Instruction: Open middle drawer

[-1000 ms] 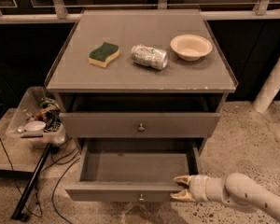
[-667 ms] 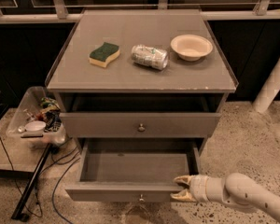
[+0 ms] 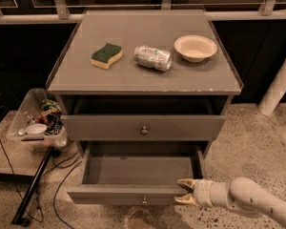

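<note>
Right now my gripper [image 3: 178, 191] is low in the camera view, at the right end of the middle drawer's [image 3: 133, 170] front panel, with my pale arm [image 3: 250, 202] reaching in from the lower right corner. My fingers [image 3: 186, 182] are spread apart and hold nothing: the upper one sits near the top rim of that front and the lower one lies near its face, though I cannot tell whether either touches it. The middle drawer stands open, its grey inside bare, and a small knob [image 3: 144, 202] shows low on its front. Above it is the top drawer [image 3: 105, 127], a wide flat grey front with a small round metal knob [image 3: 144, 130] at its centre. It sits back under the edge of the cabinet top [image 3: 133, 32], well behind the front of the drawer below and well apart from my gripper. A dark band runs between it and the cabinet top. On the top lie a green and yellow sponge [image 3: 106, 55] to the left, a crushed can [image 3: 153, 57] on its side in the middle, and a pale bowl [image 3: 195, 47] to the right, each apart from the others. Left of the cabinet a clear bin [image 3: 24, 118] holds odds and ends, a white cup [image 3: 36, 129] among them, and dark cables [image 3: 62, 175] trail over the speckled floor [image 3: 257, 147].
</note>
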### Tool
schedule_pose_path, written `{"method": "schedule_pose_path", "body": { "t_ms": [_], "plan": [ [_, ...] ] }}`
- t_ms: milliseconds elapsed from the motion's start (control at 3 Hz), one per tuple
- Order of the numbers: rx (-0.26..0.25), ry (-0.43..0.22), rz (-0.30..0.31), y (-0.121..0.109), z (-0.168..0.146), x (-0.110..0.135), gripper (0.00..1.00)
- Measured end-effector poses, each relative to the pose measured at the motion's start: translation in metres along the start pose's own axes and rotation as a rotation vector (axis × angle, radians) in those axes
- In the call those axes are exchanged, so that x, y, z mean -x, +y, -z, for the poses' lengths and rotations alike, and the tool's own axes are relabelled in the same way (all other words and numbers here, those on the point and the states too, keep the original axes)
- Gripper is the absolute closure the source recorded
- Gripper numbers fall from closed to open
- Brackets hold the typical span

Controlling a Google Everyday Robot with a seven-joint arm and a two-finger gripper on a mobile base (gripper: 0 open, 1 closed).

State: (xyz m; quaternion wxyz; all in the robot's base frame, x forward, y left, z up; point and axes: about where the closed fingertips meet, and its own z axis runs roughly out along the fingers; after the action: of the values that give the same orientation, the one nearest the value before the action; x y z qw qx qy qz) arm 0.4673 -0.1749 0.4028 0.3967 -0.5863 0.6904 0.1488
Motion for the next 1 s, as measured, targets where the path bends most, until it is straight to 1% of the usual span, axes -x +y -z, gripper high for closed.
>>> {"method": "schedule_pose_path", "body": {
  "t_ms": [333,1000],
  "plan": [
    [-0.007,-0.005,-0.01,0.007,0.0049,-0.004,1.0],
    [-0.01,-0.009,-0.012,0.0105,0.0078,-0.0026,1.0]
  ]
}}
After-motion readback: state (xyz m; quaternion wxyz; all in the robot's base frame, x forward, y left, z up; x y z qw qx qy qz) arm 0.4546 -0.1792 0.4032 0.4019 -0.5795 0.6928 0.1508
